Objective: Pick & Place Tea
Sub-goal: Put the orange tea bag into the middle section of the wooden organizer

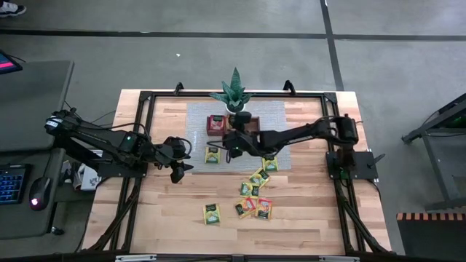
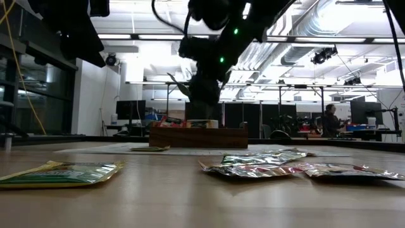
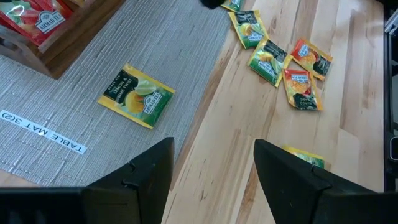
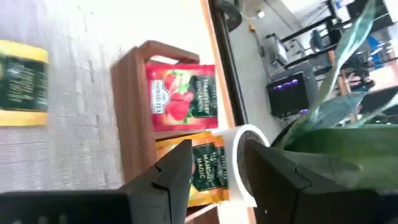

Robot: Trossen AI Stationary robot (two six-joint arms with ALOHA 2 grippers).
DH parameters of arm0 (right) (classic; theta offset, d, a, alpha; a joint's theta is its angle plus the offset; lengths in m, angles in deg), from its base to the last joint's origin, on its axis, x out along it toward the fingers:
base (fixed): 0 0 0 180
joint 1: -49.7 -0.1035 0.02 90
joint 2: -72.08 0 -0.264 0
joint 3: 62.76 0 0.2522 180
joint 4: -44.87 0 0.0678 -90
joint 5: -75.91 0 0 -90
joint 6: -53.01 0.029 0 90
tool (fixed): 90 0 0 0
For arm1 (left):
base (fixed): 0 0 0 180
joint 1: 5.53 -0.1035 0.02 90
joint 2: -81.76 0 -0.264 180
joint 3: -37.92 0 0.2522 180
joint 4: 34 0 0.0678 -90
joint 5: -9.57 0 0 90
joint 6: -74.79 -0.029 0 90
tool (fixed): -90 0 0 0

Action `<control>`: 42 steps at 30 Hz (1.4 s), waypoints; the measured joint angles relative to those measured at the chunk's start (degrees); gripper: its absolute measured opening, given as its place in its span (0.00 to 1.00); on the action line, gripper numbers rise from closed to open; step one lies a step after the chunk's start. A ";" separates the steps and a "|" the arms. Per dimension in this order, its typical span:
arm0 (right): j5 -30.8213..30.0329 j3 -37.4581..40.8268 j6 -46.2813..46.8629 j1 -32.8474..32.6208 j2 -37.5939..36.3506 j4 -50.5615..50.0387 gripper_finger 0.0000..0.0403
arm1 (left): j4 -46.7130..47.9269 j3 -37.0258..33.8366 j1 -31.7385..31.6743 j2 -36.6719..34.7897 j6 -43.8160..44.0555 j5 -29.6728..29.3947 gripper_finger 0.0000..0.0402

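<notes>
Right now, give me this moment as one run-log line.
right gripper: open above wooden tray, orange tea packet below it | red tea packet: in tray | left gripper: open, hovering at mat edge

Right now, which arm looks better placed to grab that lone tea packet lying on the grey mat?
Probably the left. The left gripper hovers open just beside the packet on the mat, with nothing between them. The right gripper is open over the wooden tray, having apparently just dropped a packet there.

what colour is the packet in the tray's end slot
Red packet, strawberry print, clearest in the right wrist view.
</notes>
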 joint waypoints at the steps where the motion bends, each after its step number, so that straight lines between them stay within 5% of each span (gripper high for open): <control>1: -0.17 0.00 0.95 -0.41 -0.62 -0.58 0.35 | -0.04 0.01 -0.02 0.00 0.00 -0.02 0.55; 13: 2.73 0.00 22.60 -5.01 -11.08 -14.01 0.35 | -0.43 0.02 -0.02 0.00 0.00 -0.02 0.55; 17: 12.59 0.00 30.35 -6.05 -14.42 -18.91 0.35 | -0.44 0.02 -0.02 0.00 -0.09 -0.02 0.55; 26: 35.61 0.00 32.24 -9.50 -15.67 -24.88 0.35 | -0.48 0.02 -0.02 0.00 -0.50 -0.01 0.55; 42: 37.81 0.11 43.88 -18.31 -15.47 -32.37 0.30 | -13.92 0.09 0.00 5.58 -0.48 3.68 0.55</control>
